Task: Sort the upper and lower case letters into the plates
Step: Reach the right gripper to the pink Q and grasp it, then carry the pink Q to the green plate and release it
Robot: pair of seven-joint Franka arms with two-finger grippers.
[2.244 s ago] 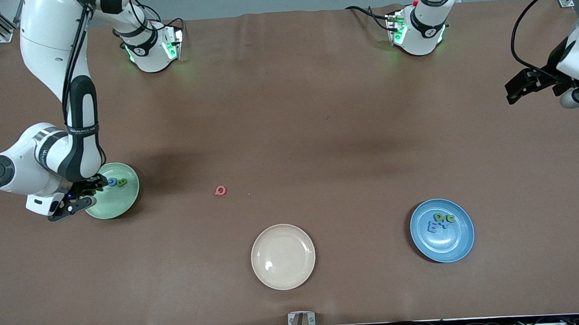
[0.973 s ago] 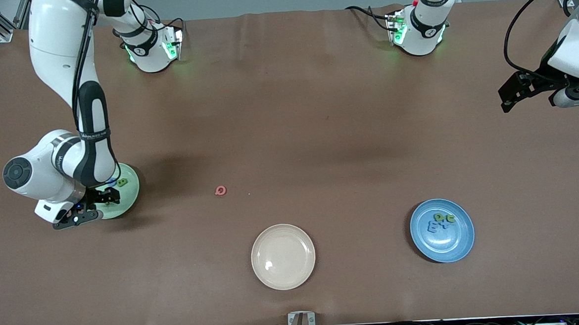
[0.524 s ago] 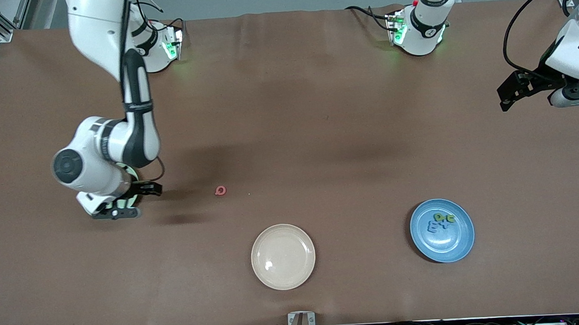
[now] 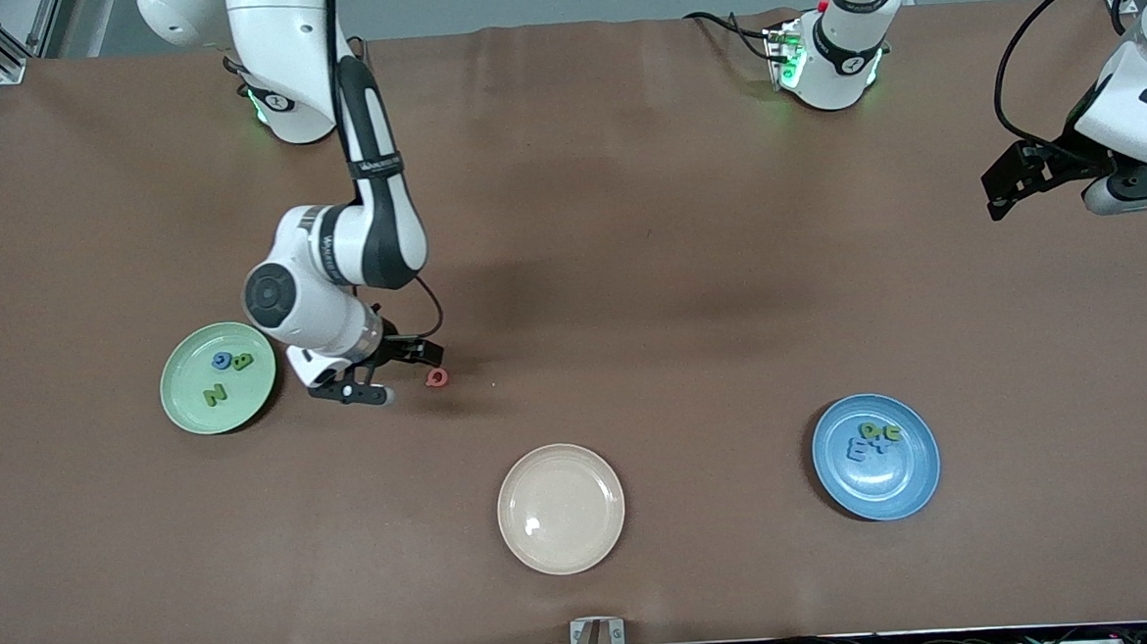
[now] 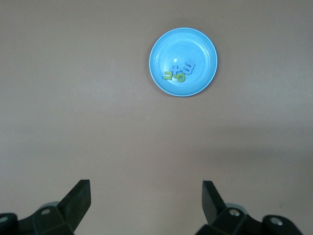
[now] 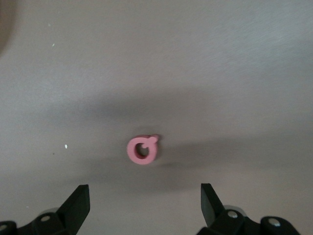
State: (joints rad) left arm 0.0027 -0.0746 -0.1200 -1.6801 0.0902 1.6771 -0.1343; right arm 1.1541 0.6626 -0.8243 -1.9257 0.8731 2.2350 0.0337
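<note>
A cream-beige plate (image 4: 561, 508) sits on the brown table (image 4: 627, 211), nearest the front camera.

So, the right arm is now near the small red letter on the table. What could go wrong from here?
1. The small red toy letter lies flat and low on the brown table; the right gripper, jaws open, could push it aside instead of catching it.
2. Its shape reads as Q or as a, so it might go to the wrong plate: the pale green round plate or the blue round plate.
3. The cream-beige plate lies nearby and could be mistaken for a target.
</note>
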